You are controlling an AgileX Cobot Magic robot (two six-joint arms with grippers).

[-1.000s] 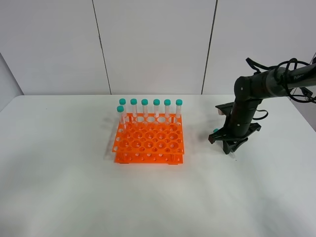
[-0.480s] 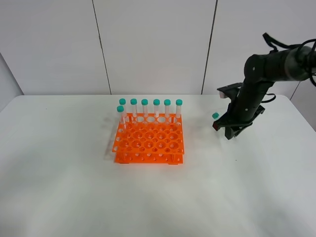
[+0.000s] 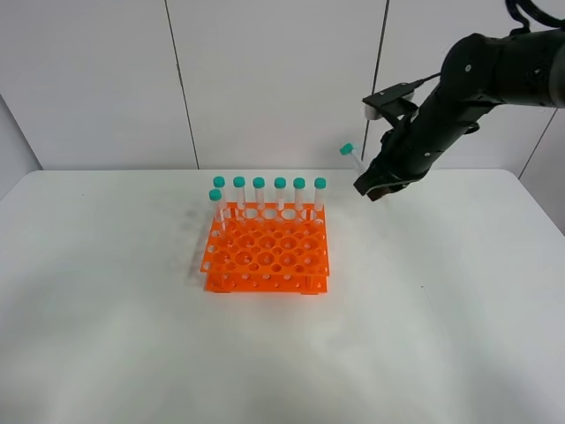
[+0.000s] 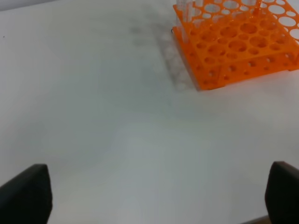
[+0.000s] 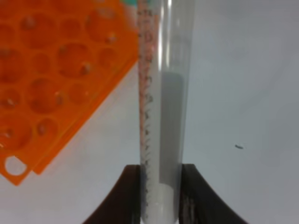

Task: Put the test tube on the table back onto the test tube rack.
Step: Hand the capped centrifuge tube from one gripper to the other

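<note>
The test tube (image 3: 355,159), clear with a teal cap, hangs tilted in the air to the right of the orange test tube rack (image 3: 267,252), above the white table (image 3: 132,353). My right gripper (image 3: 372,186) is shut on its lower end. In the right wrist view the tube (image 5: 163,107) stands between the two dark fingers (image 5: 127,196), with a corner of the rack (image 5: 51,79) to the left of it. Several teal-capped tubes (image 3: 280,194) stand in the rack's back row. My left gripper (image 4: 154,196) is open with nothing in it, high over the table, well short of the rack (image 4: 238,42).
Grey wall panels (image 3: 265,79) rise behind the table's far edge. The right arm (image 3: 494,71) reaches in from the upper right. Bare white tabletop lies in front of the rack and on both sides of it.
My right gripper has lifted off the table with the tube and moved up and left, toward the rack's back right corner. The rack and its tubes have not moved.
</note>
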